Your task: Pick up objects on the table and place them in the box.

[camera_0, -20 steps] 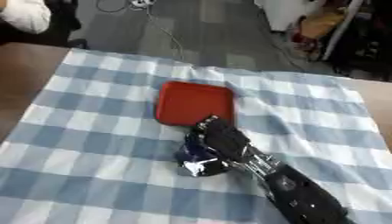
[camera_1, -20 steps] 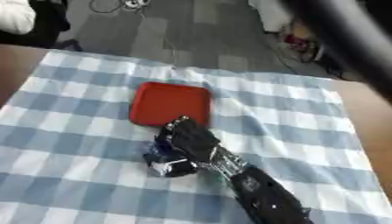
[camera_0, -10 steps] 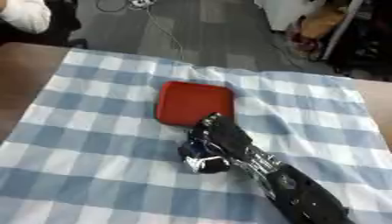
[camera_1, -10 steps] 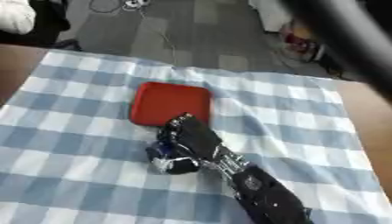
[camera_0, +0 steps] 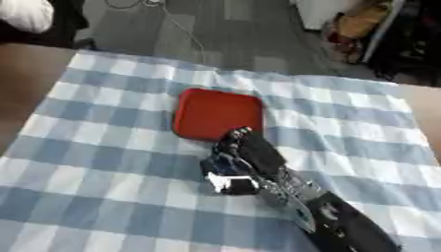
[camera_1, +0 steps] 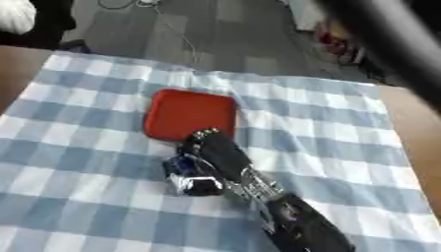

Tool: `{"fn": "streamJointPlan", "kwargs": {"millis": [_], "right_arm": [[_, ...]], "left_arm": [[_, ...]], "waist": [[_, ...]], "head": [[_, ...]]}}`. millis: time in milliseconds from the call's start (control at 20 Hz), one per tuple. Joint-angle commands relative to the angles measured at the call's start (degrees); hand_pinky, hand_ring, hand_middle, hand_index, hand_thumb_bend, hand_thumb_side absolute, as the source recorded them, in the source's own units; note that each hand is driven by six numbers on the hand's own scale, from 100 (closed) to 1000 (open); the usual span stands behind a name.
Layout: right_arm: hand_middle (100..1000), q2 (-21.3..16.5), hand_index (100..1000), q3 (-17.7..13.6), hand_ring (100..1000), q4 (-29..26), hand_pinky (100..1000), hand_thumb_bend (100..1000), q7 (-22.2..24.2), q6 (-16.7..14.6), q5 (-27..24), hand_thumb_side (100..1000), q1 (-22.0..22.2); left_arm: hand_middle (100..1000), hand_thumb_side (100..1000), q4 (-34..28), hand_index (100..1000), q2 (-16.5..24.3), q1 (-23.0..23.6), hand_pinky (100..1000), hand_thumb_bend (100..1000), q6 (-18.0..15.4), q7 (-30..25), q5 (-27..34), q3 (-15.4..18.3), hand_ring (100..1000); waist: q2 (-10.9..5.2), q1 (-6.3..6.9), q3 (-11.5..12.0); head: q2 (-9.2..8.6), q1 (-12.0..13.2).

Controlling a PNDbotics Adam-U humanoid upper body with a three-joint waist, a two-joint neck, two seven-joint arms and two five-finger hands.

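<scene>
Box position is what matters: the red box [camera_0: 217, 114], a flat square tray with rounded corners, lies on the checked cloth [camera_0: 103, 162] just beyond my fingertips, up and slightly left of them in the left eye view. My right robot hand [camera_0: 250, 155] comes in from the lower right, the forearm running diagonally so the fingers point straight toward the box's near edge. Under and to the left of the palm sits a small dark blue and white object [camera_0: 226, 176], shiny and crumpled-looking; what it is I cannot make out. My fingers look curled down around it, thumb side hidden, so I judge the robot hand closed on the object, not spread. Object is touching or barely off the cloth, cannot tell which. Its long axis is unclear. Box looks empty. Left robot hand shows in neither view. Bench [camera_0: 26, 88] shows brown at the left edge.
</scene>
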Motion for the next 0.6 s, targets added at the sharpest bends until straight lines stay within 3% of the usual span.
{"fn": "streamJointPlan", "kwargs": {"millis": [50, 600], "right_arm": [[100, -1.3, 318, -0.5, 100, -4.3, 100, 100, 1.7, 1.1, -2.4, 819, -0.4], [100, -3.2, 319, -1.0, 100, -12.0, 100, 100, 7.2, 5.0, -2.3, 832, -2.2]], "left_arm": [[1000, 1000, -0.8, 877, 1.0, -0.4, 799, 305, -0.2, -0.1, 0.1, 0.1, 837], [1000, 1000, -0.8, 877, 1.0, -0.2, 799, 306, -0.2, -0.2, 0.1, 0.0, 837]], "waist": [[-1.21, 0.39, -0.1], [-1.49, 0.41, -0.2]], "head": [[0.05, 0.4], [0.31, 0.2]]}}
